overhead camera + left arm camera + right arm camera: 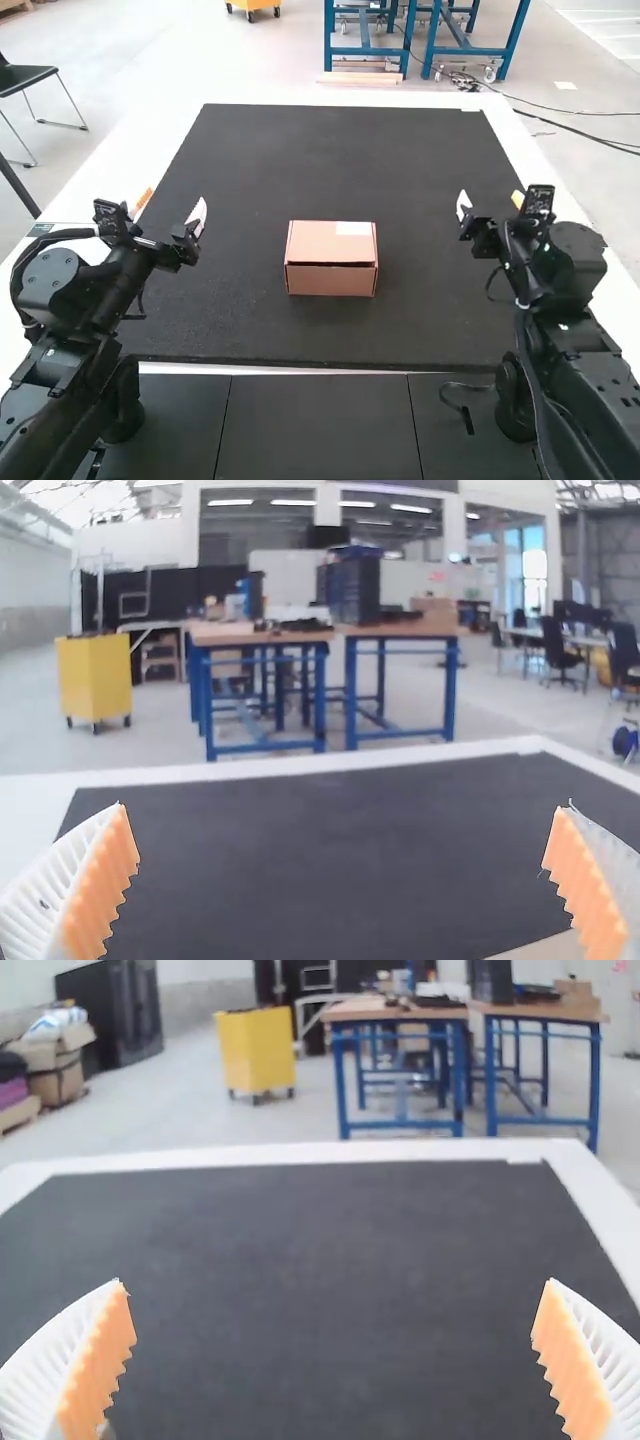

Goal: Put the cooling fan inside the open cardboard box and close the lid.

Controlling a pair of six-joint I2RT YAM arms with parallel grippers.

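High view first, says one observer: where does the cardboard box point(331, 258) sit?

Near the middle of the black mat point(340, 150), answers the other. It rests flat with its top flaps down, so the lid is shut, and a pale label lies on the lid toward one corner. Nothing touches it.

And the arms?

The left arm point(90, 285) stands at the mat's left edge and the right arm point(555, 270) at its right edge. The box lies between them, well apart from both.

What of the left gripper point(330, 900)?

The left wrist view shows its white ribbed fingers point(60, 900) with orange pads spread wide, and bare mat between them. Its jaws are open and hold nothing.

The right gripper point(325, 1370)?

Much the same in the right wrist view. Its fingers point(575, 1370) stand far apart over bare mat, jaws open and holding nothing. Both grippers are raised above the mat and point forward over it.
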